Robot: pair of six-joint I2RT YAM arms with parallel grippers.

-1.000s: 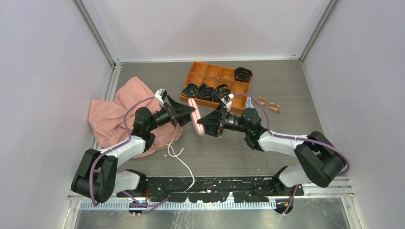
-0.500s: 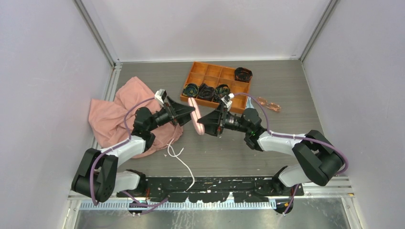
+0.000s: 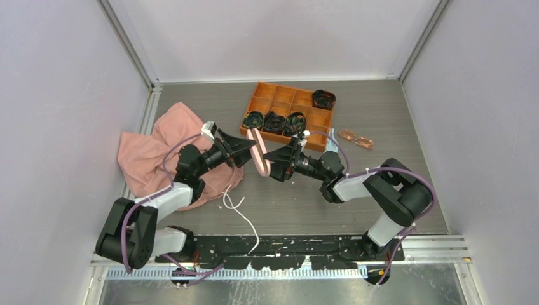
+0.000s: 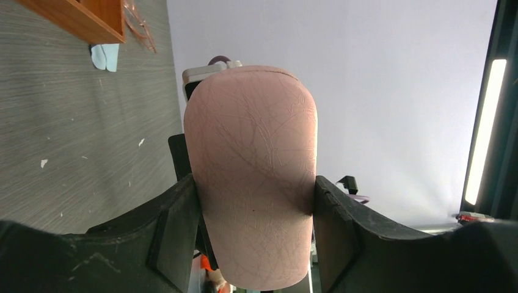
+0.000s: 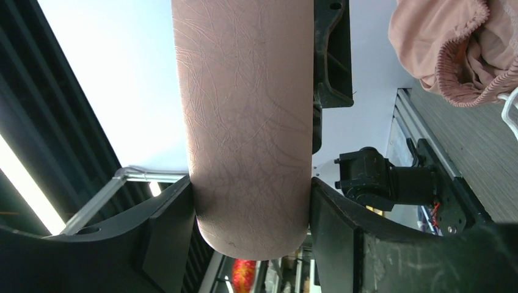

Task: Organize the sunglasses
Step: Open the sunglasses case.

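Sunglasses with pinkish-orange lenses lie aside; my left gripper and right gripper both clamp the pink oblong hard case; uneven pulling could drop it.

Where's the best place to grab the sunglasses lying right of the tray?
Probably the bridge, from straight above: the sunglasses lie flat on the table, lenses side by side, narrowest in the middle. The right tool is nearer but holds the pink case.

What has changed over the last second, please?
The right arm folded inward, its elbow swinging left, nudging the pink case slightly toward the orange tray. The left gripper and right gripper keep clamping it. The sunglasses and tray stayed put.
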